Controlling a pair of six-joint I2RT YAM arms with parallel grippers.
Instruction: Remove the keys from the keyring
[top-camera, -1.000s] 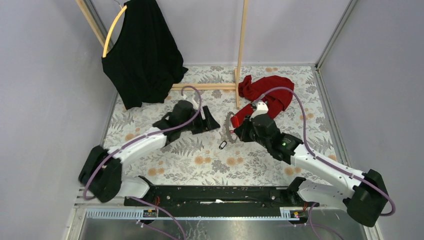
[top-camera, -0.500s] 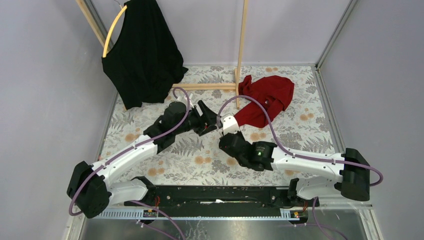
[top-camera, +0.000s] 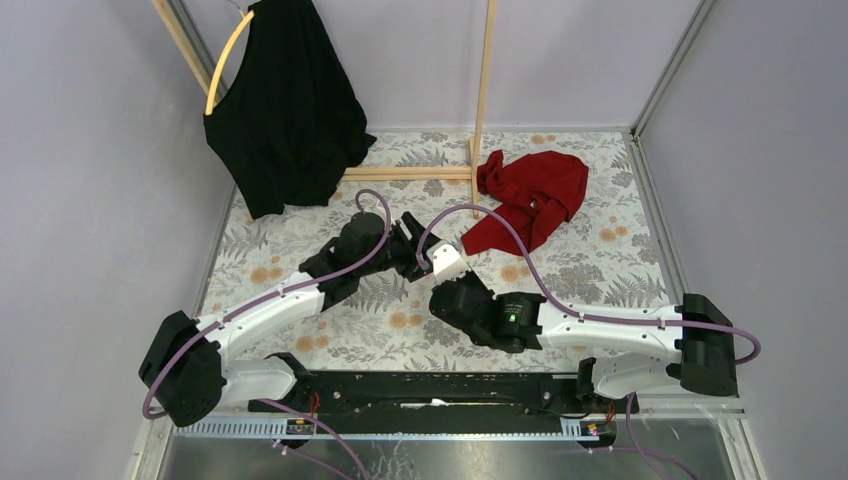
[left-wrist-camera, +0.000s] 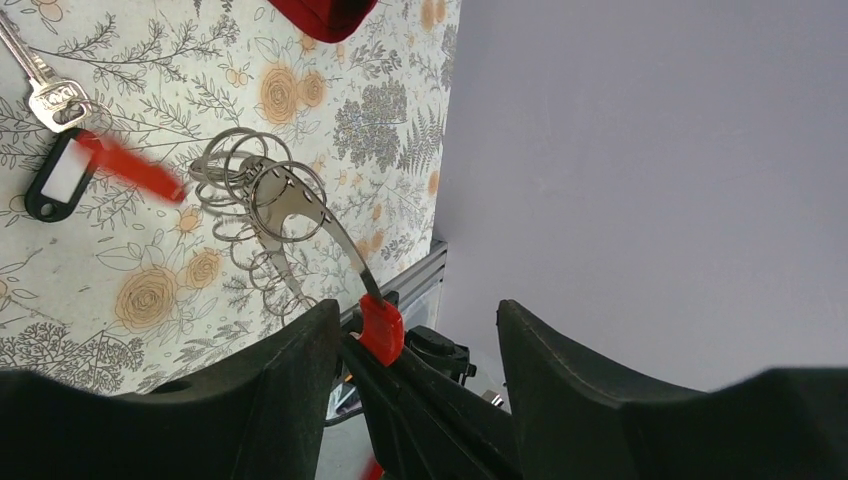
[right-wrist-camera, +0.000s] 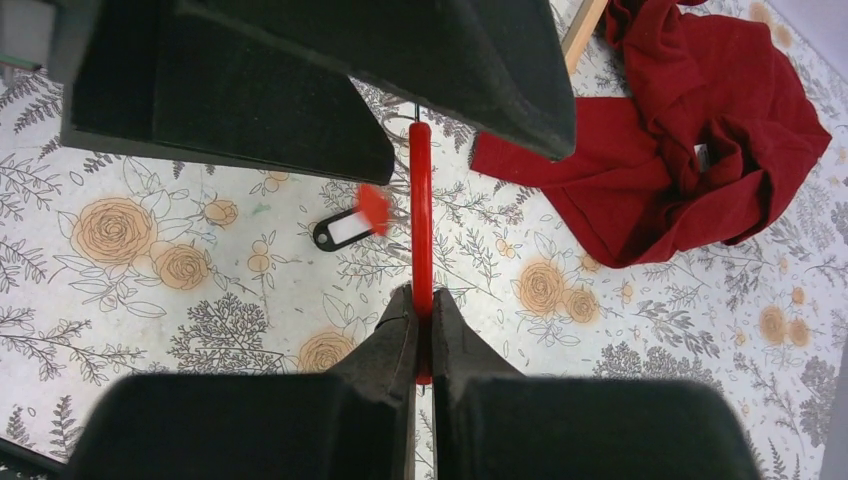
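My right gripper is shut on the red section of the keyring and holds it above the table. In the left wrist view that red section leads up a grey strap to a bunch of metal rings. My left gripper is open, with its fingers either side of the right gripper's tip. A key with a black oblong head lies on the table and also shows in the right wrist view. A small red tag beside it is blurred. In the top view both grippers meet and hide the keyring.
A red cloth lies on the floral mat at back right, beside a wooden rack post. A black garment hangs at back left on a yellow hanger hoop. Grey walls enclose the mat.
My right gripper has turned almost on the spot, holding the keyring between the left gripper's open fingers. The left gripper has shifted slightly toward it. The black-headed key is now hidden in the top view.
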